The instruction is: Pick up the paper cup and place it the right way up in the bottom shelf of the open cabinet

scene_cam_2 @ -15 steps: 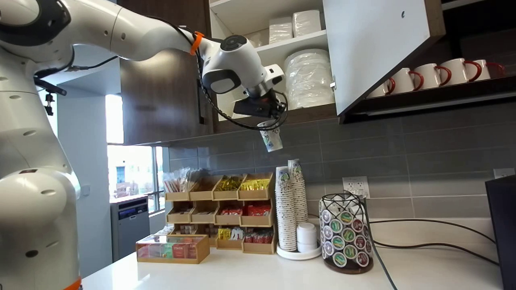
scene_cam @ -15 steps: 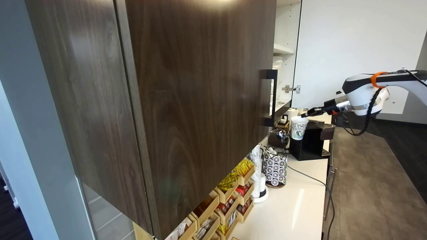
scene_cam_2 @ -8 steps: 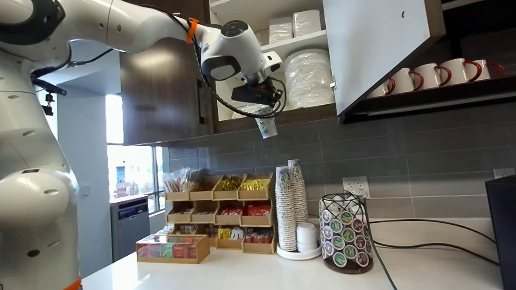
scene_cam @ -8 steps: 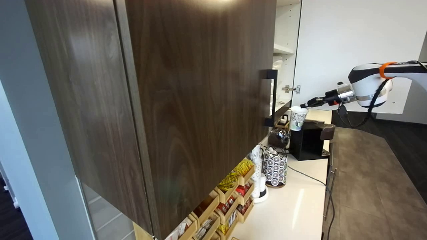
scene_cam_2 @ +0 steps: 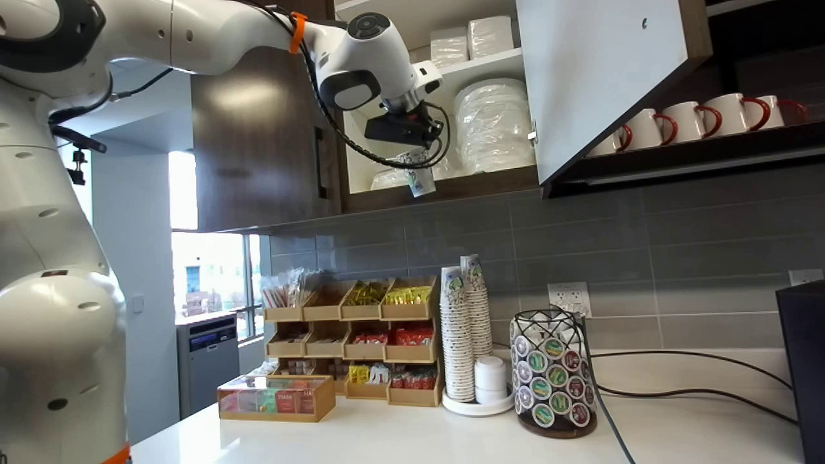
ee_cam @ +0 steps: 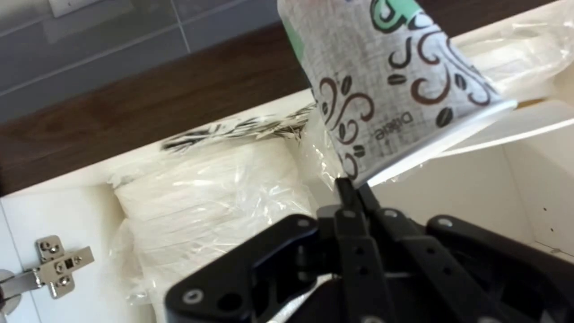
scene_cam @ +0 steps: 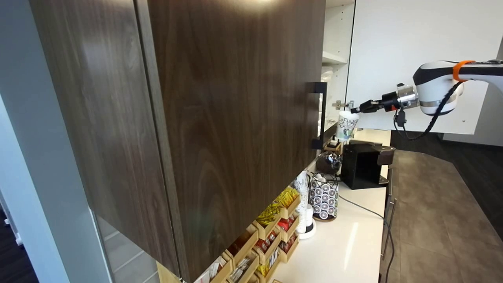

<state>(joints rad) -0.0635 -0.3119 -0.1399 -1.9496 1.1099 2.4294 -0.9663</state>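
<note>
The paper cup [scene_cam: 347, 126] is white with a printed swirl pattern. It hangs mouth up and slightly tilted from my gripper [scene_cam: 355, 110]. In the wrist view the fingertips [ee_cam: 356, 187] are shut on the rim of the cup [ee_cam: 394, 85]. In an exterior view the cup [scene_cam_2: 421, 182] is in front of the open cabinet's dark lower edge [scene_cam_2: 490, 185], and a cable partly covers it. The cabinet's bottom shelf [ee_cam: 92, 177] shows as a pale strip behind the wood edge in the wrist view. The cup's base is cut off there.
A wrapped plate stack [scene_cam_2: 493, 129] stands on the bottom shelf, at the right. Plastic-wrapped items [scene_cam_2: 388, 178] lie at its left. The open white-faced door [scene_cam_2: 593, 71] is at the right. Cup stacks [scene_cam_2: 457, 341] and a pod canister [scene_cam_2: 553, 380] stand on the counter below.
My gripper and the cup have risen steadily, from below the cabinet's lower edge to about its height. In an exterior view the cup has also shifted slightly left. The grip has not changed.
</note>
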